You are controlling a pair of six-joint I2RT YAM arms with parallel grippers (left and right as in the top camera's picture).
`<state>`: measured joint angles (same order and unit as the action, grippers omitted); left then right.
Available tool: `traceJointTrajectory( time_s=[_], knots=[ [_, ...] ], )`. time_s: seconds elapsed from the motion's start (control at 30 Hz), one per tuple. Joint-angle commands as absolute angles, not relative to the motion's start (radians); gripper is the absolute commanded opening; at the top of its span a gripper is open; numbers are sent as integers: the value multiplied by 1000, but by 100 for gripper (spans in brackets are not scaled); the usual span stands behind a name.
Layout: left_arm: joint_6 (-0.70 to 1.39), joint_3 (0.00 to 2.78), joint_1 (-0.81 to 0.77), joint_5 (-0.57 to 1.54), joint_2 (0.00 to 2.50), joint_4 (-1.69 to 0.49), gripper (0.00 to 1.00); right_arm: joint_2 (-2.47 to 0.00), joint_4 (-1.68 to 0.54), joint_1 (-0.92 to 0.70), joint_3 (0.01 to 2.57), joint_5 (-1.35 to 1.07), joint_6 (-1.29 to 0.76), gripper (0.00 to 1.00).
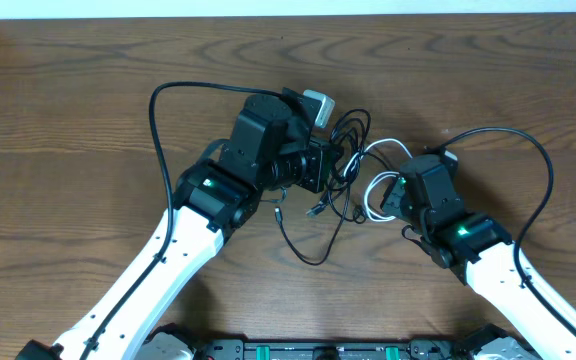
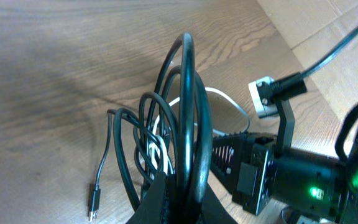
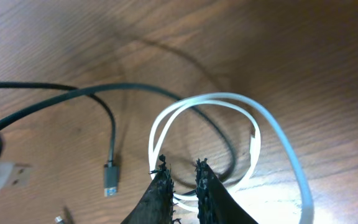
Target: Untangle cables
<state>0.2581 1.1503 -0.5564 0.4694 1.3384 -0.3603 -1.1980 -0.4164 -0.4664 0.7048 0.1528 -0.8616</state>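
The black cables (image 1: 346, 140) lie bunched at the table's middle. My left gripper (image 1: 326, 165) is shut on two of their loops, which stand up from its fingers in the left wrist view as black cables (image 2: 185, 93). A loose black plug end (image 2: 94, 200) lies to the left. The white cable (image 1: 370, 200) lies coiled on the wood beside the tangle. My right gripper (image 1: 388, 195) stands over it. In the right wrist view, that gripper (image 3: 184, 171) has its tips narrowly apart, and strands of the white cable (image 3: 229, 98) cross the gap below them. A black plug end (image 3: 109, 180) lies to the left.
The wooden table (image 1: 88, 80) ends at a pale strip along the back (image 1: 268, 8). Thick black arm wires arc over it on the left (image 1: 153, 110) and right (image 1: 549, 170). One black cable end trails toward the front (image 1: 308, 255).
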Motion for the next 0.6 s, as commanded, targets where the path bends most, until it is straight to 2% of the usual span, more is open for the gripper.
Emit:
traceJointTrajectory(
  time_s=[0.0,0.2,0.33,0.43,0.57],
  knots=[
    [170,1161,-553,490,1283,-353,8,-1163,-413,-431,707,184,-784,14],
    [83,1161,-542,490,1215,-353,8,-1136,-413,-310,707,184,-641,18],
    [82,1161,-493,498,1171,-353,8,-1128,-418,-165,707,142,-579,21],
    [38,1161,-440,625,1146,-352,8,-1118,-387,-43,707,51,-510,23],
    [-12,1161,-356,859,1145,-353,8,-1114,-303,135,707,-130,-405,30]
  ],
)
